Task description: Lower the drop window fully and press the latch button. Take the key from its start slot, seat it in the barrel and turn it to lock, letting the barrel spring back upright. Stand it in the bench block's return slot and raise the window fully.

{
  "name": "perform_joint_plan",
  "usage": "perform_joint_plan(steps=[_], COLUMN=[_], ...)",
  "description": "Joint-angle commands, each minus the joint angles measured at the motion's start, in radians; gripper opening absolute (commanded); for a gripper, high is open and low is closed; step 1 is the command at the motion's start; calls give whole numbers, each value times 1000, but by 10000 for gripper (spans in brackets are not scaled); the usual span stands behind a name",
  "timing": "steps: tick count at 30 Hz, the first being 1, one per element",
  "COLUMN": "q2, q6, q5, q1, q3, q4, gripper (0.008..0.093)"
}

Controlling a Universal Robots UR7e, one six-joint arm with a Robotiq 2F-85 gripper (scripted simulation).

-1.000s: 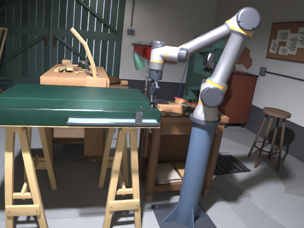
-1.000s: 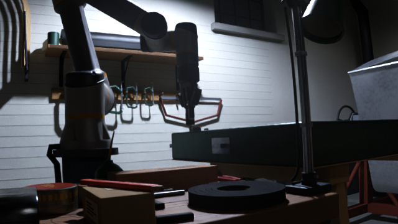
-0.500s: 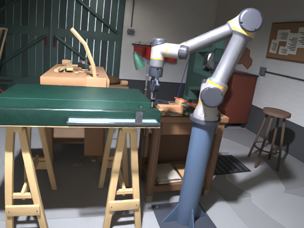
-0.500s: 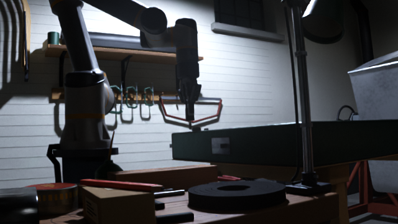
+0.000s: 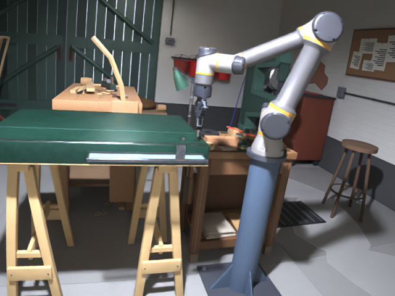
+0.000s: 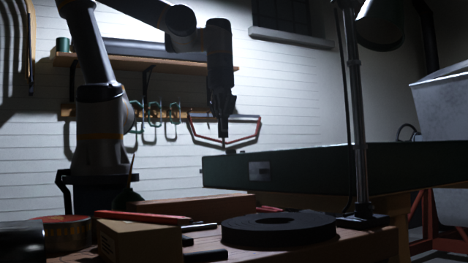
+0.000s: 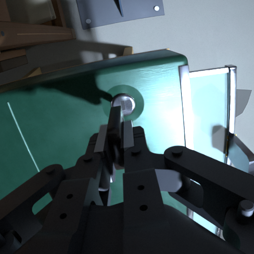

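Observation:
The key [image 7: 115, 125] hangs blade-down from my fingers, its tip just above the silver lock barrel [image 7: 123, 104] set in a round recess near the corner of the green door panel [image 5: 95, 133]. The barrel's slot shows beside the key blade. The panel lies flat on two trestles. The drop window [image 5: 145, 157] is a pale glass strip in the panel's near edge, with a grey latch [image 5: 181, 152] crossing it. The bench block is not distinguishable among the clutter on the bench. My gripper [image 7: 117, 130] [image 5: 198, 126] [image 6: 223, 133] points straight down over the panel's corner, closed on the key.
Behind the panel stand a wooden workbench with offcuts [image 5: 97, 95] and green barn doors. Beside the panel a lower bench [image 5: 236, 143] carries tools, a black ring [image 6: 278, 228], a lamp post [image 6: 356, 109] and a box. A stool [image 5: 354, 178] stands at the right wall.

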Motion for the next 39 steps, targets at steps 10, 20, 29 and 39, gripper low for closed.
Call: perform_joint_plan(steps=[10, 20, 29, 39], q2=[-5, -6, -52, -110], q6=[0, 0, 0, -25], q5=[0, 0, 2, 3], q1=[0, 0, 1, -25], q3=[-6, -7, -72, -92], q4=[10, 13, 121, 203], gripper=[80, 80, 80, 80])
